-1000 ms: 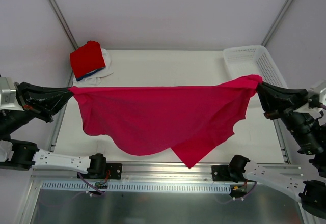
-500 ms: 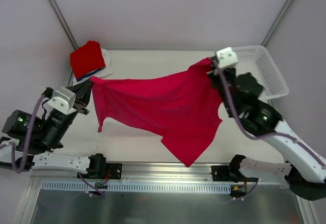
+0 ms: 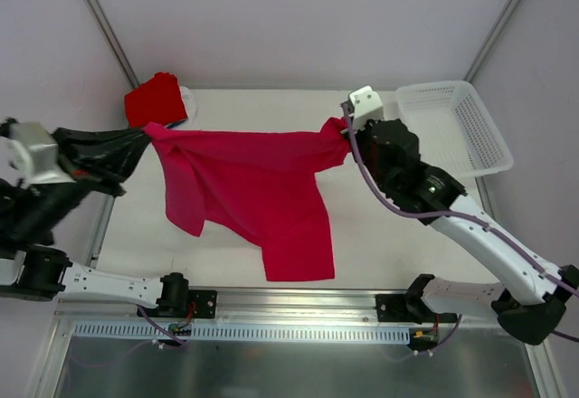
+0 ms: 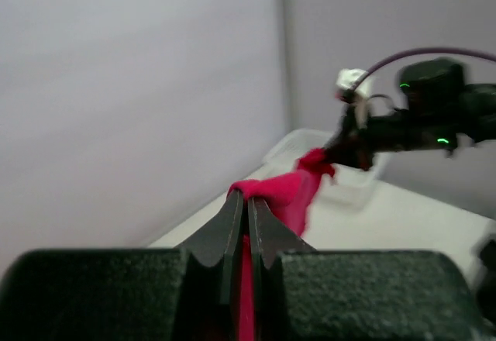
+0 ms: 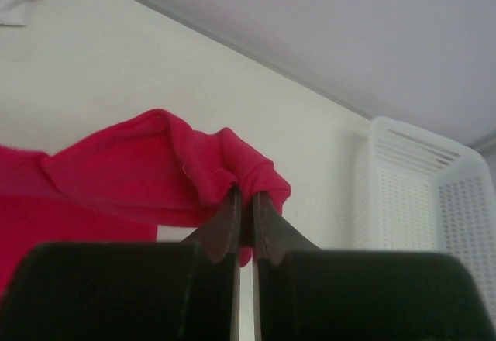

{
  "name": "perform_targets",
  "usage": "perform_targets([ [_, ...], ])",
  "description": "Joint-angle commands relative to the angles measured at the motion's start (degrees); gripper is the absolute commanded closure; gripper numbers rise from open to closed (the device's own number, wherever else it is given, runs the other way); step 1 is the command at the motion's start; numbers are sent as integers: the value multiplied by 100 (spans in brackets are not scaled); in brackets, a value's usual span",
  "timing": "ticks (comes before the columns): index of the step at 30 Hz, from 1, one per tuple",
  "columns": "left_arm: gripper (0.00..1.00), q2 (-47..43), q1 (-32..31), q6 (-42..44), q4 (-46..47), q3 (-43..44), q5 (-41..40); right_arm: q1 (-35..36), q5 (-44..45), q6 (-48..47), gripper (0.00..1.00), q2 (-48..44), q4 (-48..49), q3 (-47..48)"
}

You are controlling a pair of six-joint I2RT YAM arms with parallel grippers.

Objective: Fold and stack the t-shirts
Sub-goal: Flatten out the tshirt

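Note:
The crimson-pink t-shirt (image 3: 253,190) hangs in the air over the table, stretched between my two grippers. My left gripper (image 3: 145,133) is shut on its left end; the left wrist view shows the cloth (image 4: 283,190) pinched between the fingers (image 4: 249,201). My right gripper (image 3: 344,128) is shut on its right end, and the right wrist view shows the bunched cloth (image 5: 170,163) at the fingertips (image 5: 245,198). The shirt's lower part droops toward the front of the table. A folded bright red t-shirt (image 3: 156,100) lies on a stack at the far left corner, with blue and white edges (image 3: 187,107) under it.
A white plastic mesh basket (image 3: 452,127) stands at the far right of the table and also shows in the right wrist view (image 5: 418,201). The white table (image 3: 271,108) is bounded by grey walls at the back and sides.
Both grippers have moved toward the back of the table with the shirt. The left one is now high above the table; the right one moved left. The shirt hangs narrower.

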Motion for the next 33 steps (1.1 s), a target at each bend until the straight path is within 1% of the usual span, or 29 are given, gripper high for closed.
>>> perform_targets([
  [1,100,356,13,-1624,-1928,1648,3059,-10,-1499,286,99,-1087,-128,307],
  [2,100,559,5,-1659,-2078,1932,4317,-10,-1766,269,99,-1248,-181,297],
  [4,100,1189,13,-1860,-2254,2669,5379,-10,-2390,277,99,-1607,-304,315],
  [5,100,1394,31,-1896,-2255,2821,6359,-10,-2480,312,99,-1697,-417,332],
  [6,100,1787,31,-1931,-2255,3188,6760,-10,-2507,373,99,-1776,-479,350],
  [8,100,2141,31,-1844,-2194,3533,7708,-19,-2455,409,99,-1961,-682,359],
  [10,100,2590,31,-1521,-2106,4032,7828,-19,-2402,418,99,-2084,-796,315],
  [11,100,2748,31,-1266,-2071,4183,7645,-11,-2411,418,99,-2206,-788,228],
  [12,100,3028,31,-1012,-2018,4315,6799,-10,-2419,453,99,-2277,-753,175],
  [14,100,3389,39,-64,-1842,4632,5619,-10,-2489,497,99,-2348,-770,130],
  [15,100,3600,-30,828,-1503,4642,4064,-10,-2568,514,99,-2383,-761,104],
  [16,100,3558,-39,1289,-664,3754,3205,-10,-2595,532,99,-2409,-657,52],
  [17,100,3575,65,1824,441,3467,2674,-10,-2587,549,100,-2435,-595,8],
  [18,100,3793,518,2804,826,3247,1973,-10,-2621,576,99,-2453,-542,-62],
  [19,100,3934,845,3188,1274,2888,1644,-10,-2648,602,99,-2453,-455,-89],
  [20,100,4240,1205,3488,2079,2745,1397,-10,-2683,637,99,-2445,-428,-89],
  [21,100,4409,1600,3300,2182,2796,1229,-10,-2735,655,99,-2384,-410,-72],
  [22,100,4506,2492,2871,2001,2918,1210,-10,-2771,699,100,-2357,-436,-28],
  [23,100,4603,2979,2336,1668,3041,1253,-2,-2806,725,99,-2322,-453,7],
  [24,100,4743,3462,1304,1160,3164,1245,-2,-2876,752,99,-2313,-488,42],
  [25,100,4779,4468,789,885,3191,1332,-2,-2903,761,99,-2339,-489,51],
  [26,100,4858,4974,218,500,3174,1550,-2,-2903,761,100,-2348,-480,43],
  [27,100,4919,5466,-884,70,3148,1927,-2,-2886,761,99,-2391,-454,16],
  [28,100,4963,5915,-1312,-648,3026,2357,-2,-2833,752,99,-2435,-436,-10],
  [29,100,4938,6572,-1665,-760,2807,2753,-2,-2807,717,99,-2444,-462,-10],
  [30,100,4946,6840,-2181,-865,2439,2844,-2,-2667,699,100,-2453,-497,16],
  [31,100,4964,7069,-2430,-1206,2305,2923,-2,-2613,673,99,-2436,-585,16],
  [32,100,5051,7506,-2711,-1461,2243,3124,-10,-2543,647,99,-2427,-629,25],
  [33,100,5052,7684,-3149,-1682,2042,3230,-2,-2360,638,99,-2401,-734,34],
])
